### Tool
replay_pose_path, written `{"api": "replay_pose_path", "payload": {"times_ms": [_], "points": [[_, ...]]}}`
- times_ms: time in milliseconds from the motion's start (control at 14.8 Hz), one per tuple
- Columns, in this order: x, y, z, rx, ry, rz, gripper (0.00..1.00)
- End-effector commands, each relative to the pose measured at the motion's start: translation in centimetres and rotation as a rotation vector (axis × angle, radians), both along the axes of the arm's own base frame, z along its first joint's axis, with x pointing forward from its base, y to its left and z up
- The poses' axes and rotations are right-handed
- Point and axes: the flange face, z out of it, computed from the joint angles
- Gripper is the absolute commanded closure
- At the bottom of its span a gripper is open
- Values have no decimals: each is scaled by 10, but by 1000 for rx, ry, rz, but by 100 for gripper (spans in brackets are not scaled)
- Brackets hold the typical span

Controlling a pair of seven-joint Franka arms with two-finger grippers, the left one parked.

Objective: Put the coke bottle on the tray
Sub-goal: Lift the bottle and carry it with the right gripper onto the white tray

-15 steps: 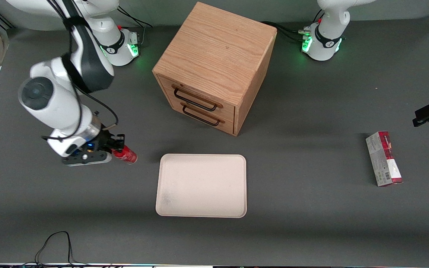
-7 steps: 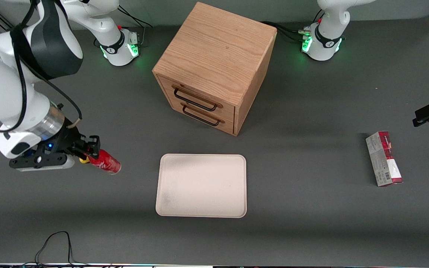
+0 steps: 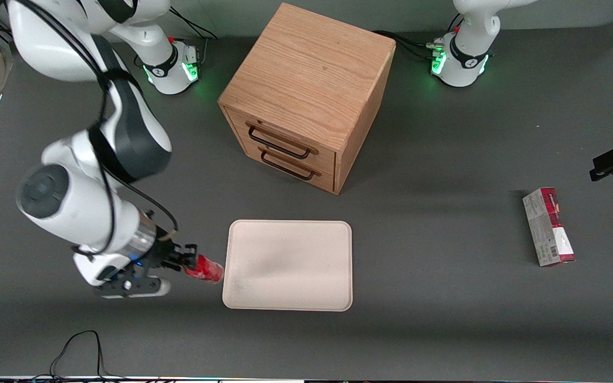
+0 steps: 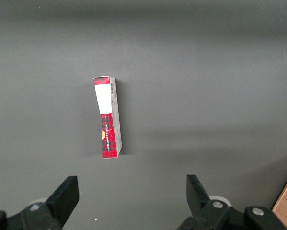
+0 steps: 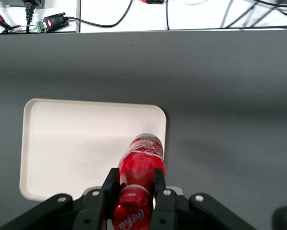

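My gripper (image 3: 192,264), jaws clamped on the coke bottle (image 3: 205,268), carries it clear of the worktop, its base reaching the tray (image 3: 290,266) edge just ahead; setting down and release remain.

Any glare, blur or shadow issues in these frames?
Front view: the working arm's outline is slightly smeared; soft shadow bands cross the table, one dulling the tray. Right wrist view: sharp, specular highlights on the coke bottle held in the gripper; bright white strip past the table edge. Left wrist view: evenly dim, the carton box casts a soft shadow.
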Motion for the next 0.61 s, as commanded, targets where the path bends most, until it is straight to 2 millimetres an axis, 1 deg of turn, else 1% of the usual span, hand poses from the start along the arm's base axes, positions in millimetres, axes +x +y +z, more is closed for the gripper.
{"api": "replay_pose_path", "payload": {"times_ms": [0,135,270,404,539], "points": [[17,19,-34,-12,-61,6,100],[21,26,-67,-7,-65,16,100],[18,36,-95,-2,-64,31,100],[15,38,-109,-10,-60,45,100],[15,38,-113,-28,-61,53,100]]}}
